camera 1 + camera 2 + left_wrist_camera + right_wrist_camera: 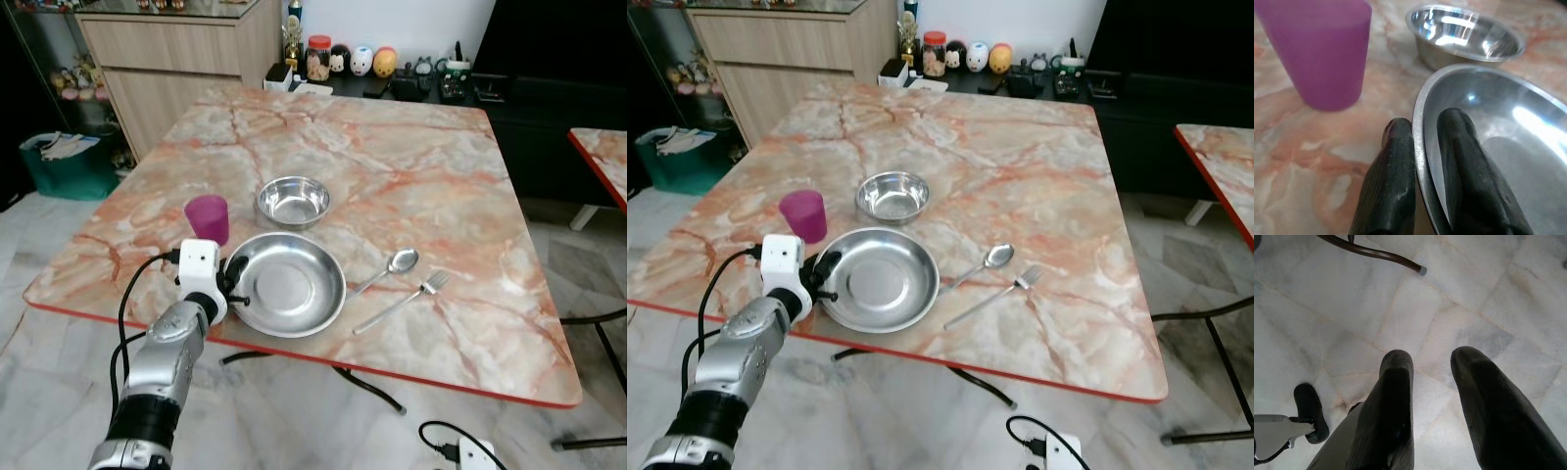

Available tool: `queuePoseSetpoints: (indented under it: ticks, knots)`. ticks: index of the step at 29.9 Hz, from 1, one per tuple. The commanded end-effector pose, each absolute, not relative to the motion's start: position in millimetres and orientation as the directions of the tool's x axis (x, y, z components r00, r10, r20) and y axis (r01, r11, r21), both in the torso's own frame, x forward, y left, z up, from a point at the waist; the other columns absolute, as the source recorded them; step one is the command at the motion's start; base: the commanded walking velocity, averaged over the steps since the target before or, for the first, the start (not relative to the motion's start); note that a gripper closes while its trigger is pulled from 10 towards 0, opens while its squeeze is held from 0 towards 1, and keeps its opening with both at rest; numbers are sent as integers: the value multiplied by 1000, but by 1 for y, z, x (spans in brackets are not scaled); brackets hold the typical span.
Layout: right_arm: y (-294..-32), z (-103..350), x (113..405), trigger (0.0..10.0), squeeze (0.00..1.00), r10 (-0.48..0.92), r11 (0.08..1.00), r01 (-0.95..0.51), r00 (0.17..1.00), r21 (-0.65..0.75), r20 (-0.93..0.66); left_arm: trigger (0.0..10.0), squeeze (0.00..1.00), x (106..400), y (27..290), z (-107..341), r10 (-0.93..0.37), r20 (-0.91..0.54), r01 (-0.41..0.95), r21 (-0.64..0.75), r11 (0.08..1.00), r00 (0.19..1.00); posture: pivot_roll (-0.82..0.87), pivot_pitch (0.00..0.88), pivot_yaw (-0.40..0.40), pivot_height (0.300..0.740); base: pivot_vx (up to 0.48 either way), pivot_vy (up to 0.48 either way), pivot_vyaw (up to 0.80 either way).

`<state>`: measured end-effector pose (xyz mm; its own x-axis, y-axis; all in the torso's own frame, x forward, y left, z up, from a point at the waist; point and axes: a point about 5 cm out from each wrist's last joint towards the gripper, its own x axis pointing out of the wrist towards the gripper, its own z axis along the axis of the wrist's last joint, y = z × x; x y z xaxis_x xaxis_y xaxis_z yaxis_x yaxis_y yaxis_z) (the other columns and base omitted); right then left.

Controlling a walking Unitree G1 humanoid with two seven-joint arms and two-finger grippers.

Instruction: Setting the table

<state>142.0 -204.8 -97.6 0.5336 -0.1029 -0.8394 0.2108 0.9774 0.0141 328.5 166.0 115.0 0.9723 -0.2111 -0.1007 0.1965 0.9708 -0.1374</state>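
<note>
- The left gripper (238,286) was closed on the near-left rim of the steel plate (294,289); in the left wrist view one black finger (1393,181) sat outside the rim and the other inside the dish, with the metal edge pinched between them.
- The purple cup (208,219) stood upright just beyond and left of that grip, near the plate but not touching it. Any swing of the wrist toward the cup would likely tip it, since it looked light and tall for its base.
- The plate lay flat on the marble table (411,166), its near rim close to the red front edge. A pull toward the robot could carry it over that edge, and a thin polished rim held at one point might also slip or pivot out of the fingers.
- The steel bowl (292,201) sat just behind the plate, apart from it by a narrow gap; pushing the plate away from the robot would probably knock the two together.
- To the right of the plate lay the spoon (389,268) and, beside it, the fork (404,300), both angled toward the plate. A slide to the right would shove them out of line.
- Past the cutlery the right half of the tabletop was bare, as was the far half, so the open room lay there.
- The right gripper (1427,396) hung over the pale floor tiles, its fingers parted and holding nothing.
</note>
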Motion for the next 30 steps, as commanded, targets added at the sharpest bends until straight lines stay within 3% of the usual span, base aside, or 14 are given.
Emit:
queuePoseSetpoints:
  ticks: [1,10,17,30]
  knots:
    - [-207,-98,141,10000,0,-108,977,215,527,10,-843,10000,0,326,169,120,-200,-62,188,-163,969,978,79,0,-33,740,0,0,0]
    - [-208,-98,141,10000,0,-109,977,213,528,7,-842,10000,0,316,161,125,-187,13,174,-433,885,982,76,0,-41,740,0,0,0]
    - [-209,-98,140,10000,0,-110,977,212,527,5,-843,10000,0,319,148,134,-238,55,231,-529,817,970,70,0,-40,740,0,0,0]
    - [-210,-98,138,10000,0,-116,976,216,531,1,-840,10000,0,312,142,167,-192,169,248,-435,865,967,67,0,-48,740,0,0,0]
